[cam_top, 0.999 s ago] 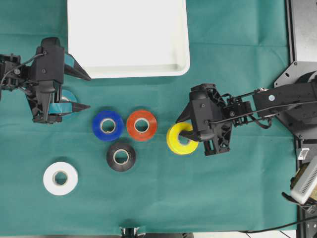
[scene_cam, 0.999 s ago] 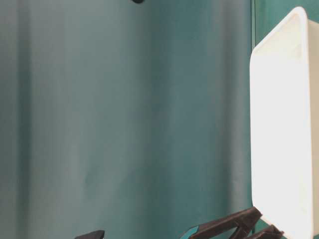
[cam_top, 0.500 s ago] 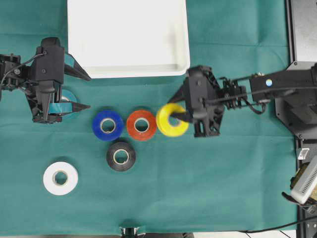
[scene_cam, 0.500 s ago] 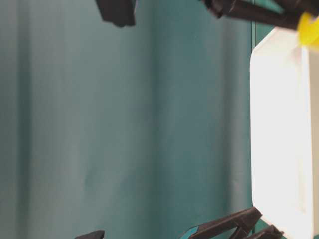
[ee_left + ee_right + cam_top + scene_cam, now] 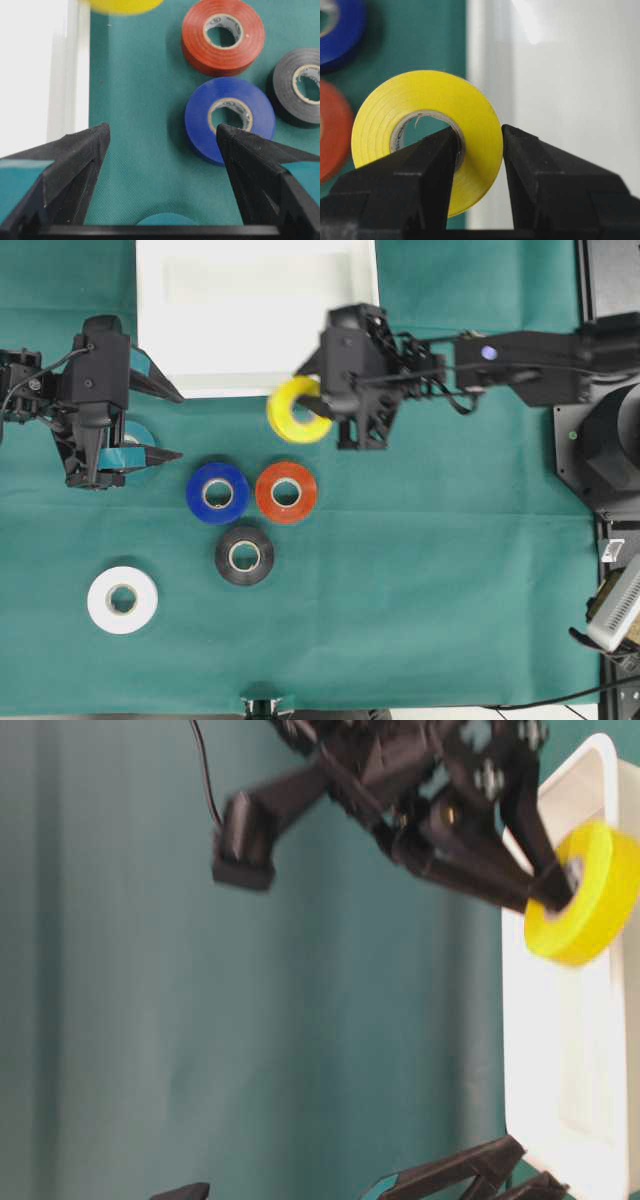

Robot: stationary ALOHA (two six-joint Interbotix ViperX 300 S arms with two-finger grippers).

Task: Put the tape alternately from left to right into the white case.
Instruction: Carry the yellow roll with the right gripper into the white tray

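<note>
Overhead, the right gripper (image 5: 318, 405) has swung the yellow roll (image 5: 296, 410), pinched through its wall, up from the cloth to the white case (image 5: 258, 315) rim. Seen from the wrist, one jaw sits inside the core; carrying it over the case comes next. Left gripper (image 5: 162, 142) waits wide, blue roll (image 5: 229, 119) just ahead.

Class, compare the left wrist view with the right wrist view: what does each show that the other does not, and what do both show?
Only the left wrist view shows the black roll and the open left gripper. Only the right wrist view shows the right gripper shut on the yellow roll's wall. Both show the blue roll, the red roll, the white case and some yellow.
</note>
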